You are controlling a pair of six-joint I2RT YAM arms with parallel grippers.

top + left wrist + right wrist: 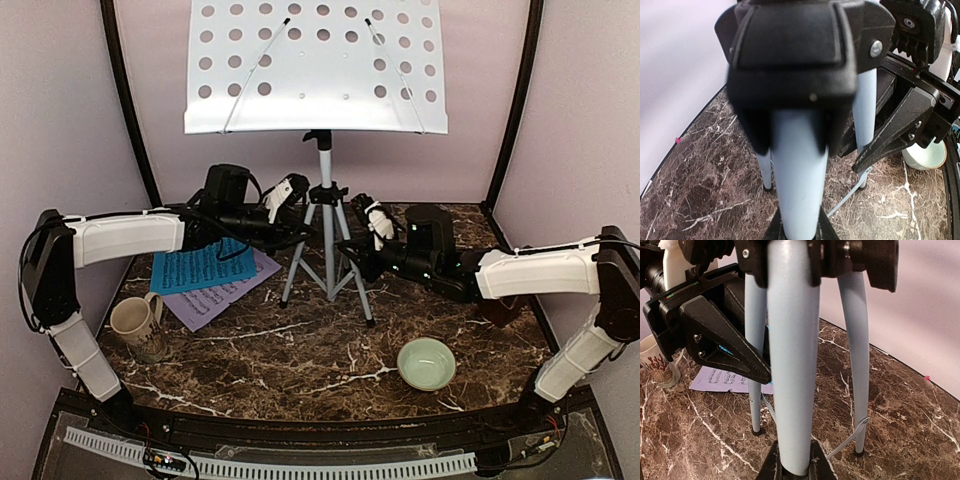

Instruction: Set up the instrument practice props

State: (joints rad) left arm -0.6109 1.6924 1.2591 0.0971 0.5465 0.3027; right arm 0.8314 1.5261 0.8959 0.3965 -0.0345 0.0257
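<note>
The silver-white music stand (325, 190) stands upright at the back centre, with its perforated desk (315, 65) on top. My left gripper (300, 238) is shut on the stand's left front leg (800, 190), which fills the gap between its fingers (766, 231). On the right front leg (792, 390) my right gripper (352, 255) is shut in the same way. A blue music sheet (198, 266) lies on a lilac one (215, 298) left of the stand. A reddish-brown metronome (500, 308) peeks out behind my right forearm.
A beige mug (135, 325) stands at the front left, and a pale green bowl (427, 362) at the front right. Pale walls close in the marble table (300, 370) on three sides. The two grippers face each other closely across the tripod.
</note>
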